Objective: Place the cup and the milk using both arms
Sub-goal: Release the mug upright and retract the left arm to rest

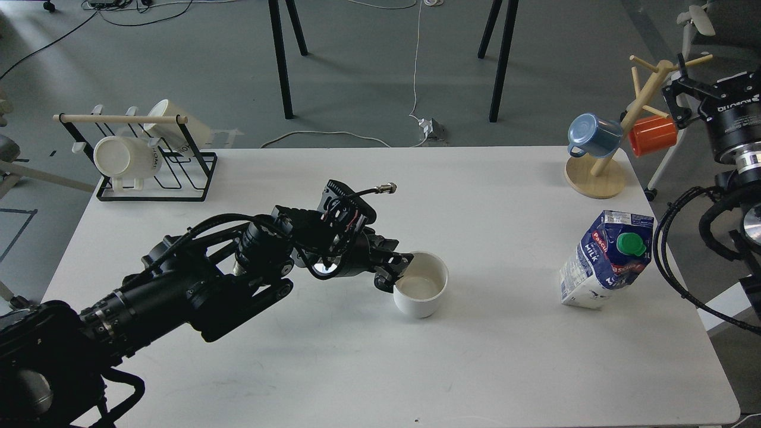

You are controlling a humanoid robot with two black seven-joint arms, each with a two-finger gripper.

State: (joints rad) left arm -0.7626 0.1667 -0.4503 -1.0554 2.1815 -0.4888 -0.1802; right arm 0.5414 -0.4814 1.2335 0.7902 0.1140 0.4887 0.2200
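White table [368, 368], gray floor beyond. Cup [421, 285] upright mid-table, left gripper [397, 270] clamped on its left rim; milk [606, 260] well right of cup. Right gripper [675, 89] raised far right of cup, fingers' state unclear.

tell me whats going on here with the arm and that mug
The left tool is at the white cup mid-table, fingers at its left rim where the handle would be. The milk stands untouched near the right edge. The right tool is raised by the wooden mug tree, holding nothing visible.
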